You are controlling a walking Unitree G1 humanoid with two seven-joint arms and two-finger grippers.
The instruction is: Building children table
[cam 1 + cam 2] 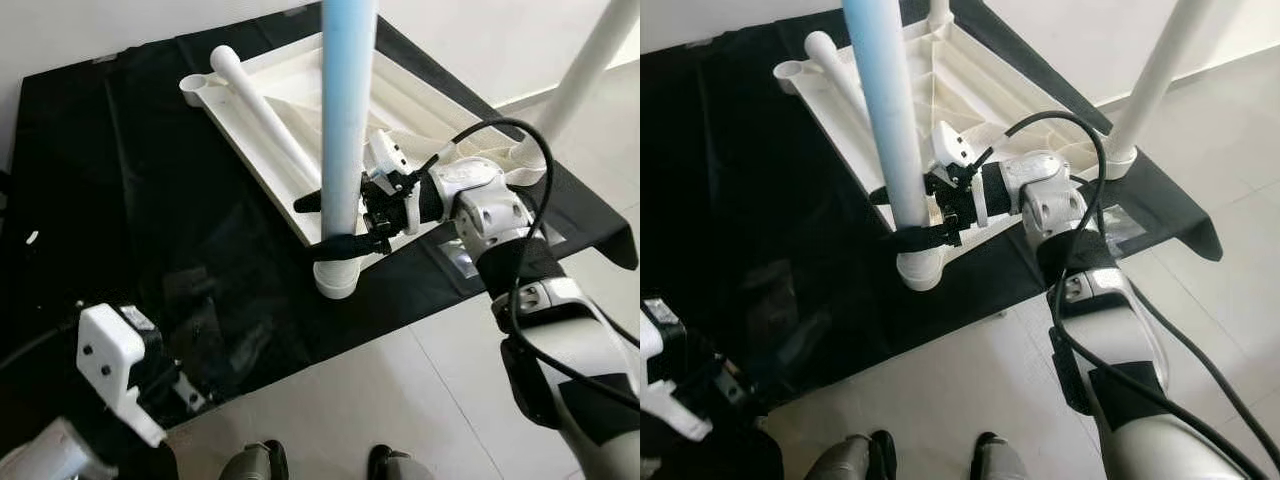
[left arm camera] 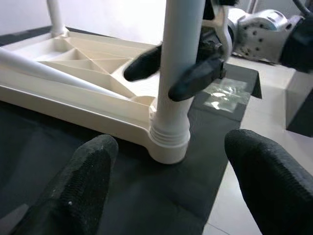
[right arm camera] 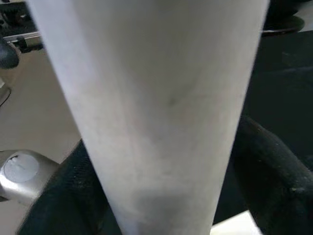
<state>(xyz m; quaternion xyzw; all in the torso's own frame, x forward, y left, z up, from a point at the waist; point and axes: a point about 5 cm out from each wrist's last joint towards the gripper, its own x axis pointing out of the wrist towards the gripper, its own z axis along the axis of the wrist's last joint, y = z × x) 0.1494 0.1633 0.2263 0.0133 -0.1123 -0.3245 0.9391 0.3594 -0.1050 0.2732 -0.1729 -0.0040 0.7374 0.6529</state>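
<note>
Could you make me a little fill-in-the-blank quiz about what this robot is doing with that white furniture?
1. The right tool is open around an upright table ____.
2. The white tabletop lies upside down on a ____ cloth.
3. A loose leg lies ____ the upturned tabletop.
4. The left tool is ____, holding nothing.

Missing words: leg; black; inside; open

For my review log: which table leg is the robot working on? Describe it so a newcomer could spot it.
On the black mat lies the upside-down white tabletop. At its near corner stands an upright leg, between the open fingers of the right gripper. Another leg lies loose in the tabletop.
</note>
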